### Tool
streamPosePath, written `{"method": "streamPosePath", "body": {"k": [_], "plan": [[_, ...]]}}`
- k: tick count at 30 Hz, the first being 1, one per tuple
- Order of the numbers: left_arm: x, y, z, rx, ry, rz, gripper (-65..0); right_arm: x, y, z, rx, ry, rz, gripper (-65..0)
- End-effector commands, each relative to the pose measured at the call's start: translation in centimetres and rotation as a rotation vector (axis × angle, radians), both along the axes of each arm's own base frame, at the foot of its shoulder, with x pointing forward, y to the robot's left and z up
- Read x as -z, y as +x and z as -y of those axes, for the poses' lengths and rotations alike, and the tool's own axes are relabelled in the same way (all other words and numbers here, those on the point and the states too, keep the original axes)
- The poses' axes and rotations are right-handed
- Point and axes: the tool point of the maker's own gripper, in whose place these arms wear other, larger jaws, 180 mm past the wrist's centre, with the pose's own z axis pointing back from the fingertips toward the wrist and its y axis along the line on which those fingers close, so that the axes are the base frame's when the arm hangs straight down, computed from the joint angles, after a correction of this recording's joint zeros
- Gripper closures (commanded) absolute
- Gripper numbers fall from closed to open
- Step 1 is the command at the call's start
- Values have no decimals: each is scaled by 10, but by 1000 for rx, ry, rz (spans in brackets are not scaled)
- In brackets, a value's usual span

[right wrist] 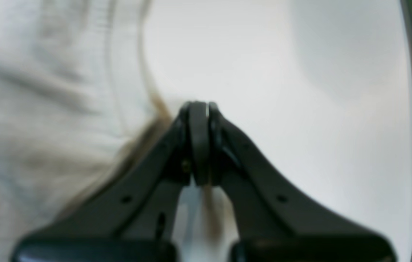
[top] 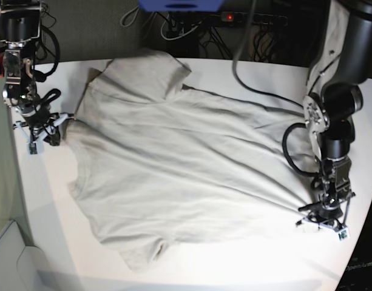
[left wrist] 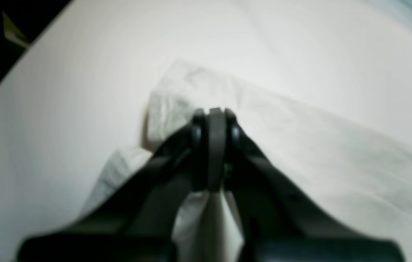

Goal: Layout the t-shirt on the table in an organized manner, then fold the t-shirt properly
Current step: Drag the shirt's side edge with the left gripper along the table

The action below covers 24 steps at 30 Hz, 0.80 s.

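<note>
Pinching the t-shirt (top: 173, 157) spread across the table (top: 234, 267), only the left fingers are pressed shut on cloth; pull evenly outward, low, without jerking.

The t-shirt (top: 186, 157) covers most of the table (top: 234, 267); bare strips remain along the near edge and far right, where cables (top: 258, 85) trail

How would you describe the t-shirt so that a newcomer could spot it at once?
Start at the white table between the two arms. The t-shirt is the light grey-beige cloth spread over most of it, pinched by the left end effector only. It is the only fabric there.
</note>
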Motion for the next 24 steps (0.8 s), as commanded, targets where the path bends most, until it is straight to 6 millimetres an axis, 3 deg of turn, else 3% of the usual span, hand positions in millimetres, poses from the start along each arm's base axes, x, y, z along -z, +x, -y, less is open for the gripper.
{"method": "streamPosePath", "body": {"k": [1, 3, 7, 10, 18, 21, 24], "plan": [[-16, 7, -4, -11, 22, 38, -16, -18, 12, 8, 4, -15, 59, 0], [-10, 4, -4, -10, 23, 27, -64, -18, 12, 8, 4, -15, 59, 0], [19, -16, -3, -19, 16, -27, -263, -18, 12, 8, 5, -15, 60, 0], [28, -22, -3, -18, 18, -43, -355, -18, 12, 8, 5, -15, 60, 0], [28, -23, -5, -15, 21, -49, -375, -19, 13, 8, 3, -15, 62, 0], [38, -33, -15, -27, -9, -134, -375, -19, 13, 8, 3, -15, 62, 0], [35, -37, -18, -28, -27, -188, -375, -19, 13, 8, 5, -15, 64, 0]]}}
